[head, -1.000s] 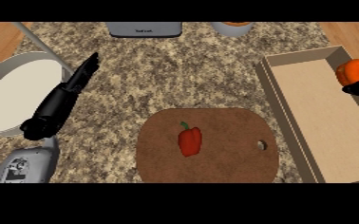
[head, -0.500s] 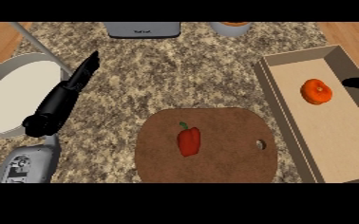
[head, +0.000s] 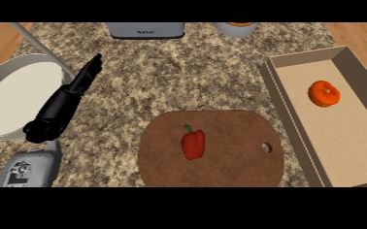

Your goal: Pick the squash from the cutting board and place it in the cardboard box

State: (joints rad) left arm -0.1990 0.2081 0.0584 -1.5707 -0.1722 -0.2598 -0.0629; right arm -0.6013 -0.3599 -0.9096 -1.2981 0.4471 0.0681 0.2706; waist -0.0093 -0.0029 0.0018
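The squash, a small round orange one, is seen lying inside the cardboard box at the right of the worktop, on the box floor and apart from its walls. No hand touches it. The cutting board in the middle foreground no longer carries it; only a red pepper is left there, near the board's centre.

The left hand is shown at the left of the view, its fingers straight and pressed together, pointing away from the robot, holding nothing and lying beside a white bowl. The right hand is not shown at all, so nothing can be said of its fingers.

Judged from how things lie, the placing is done: the squash is in the box and free of any grip. Nothing of the task appears to be left, beyond the arm being brought to rest.
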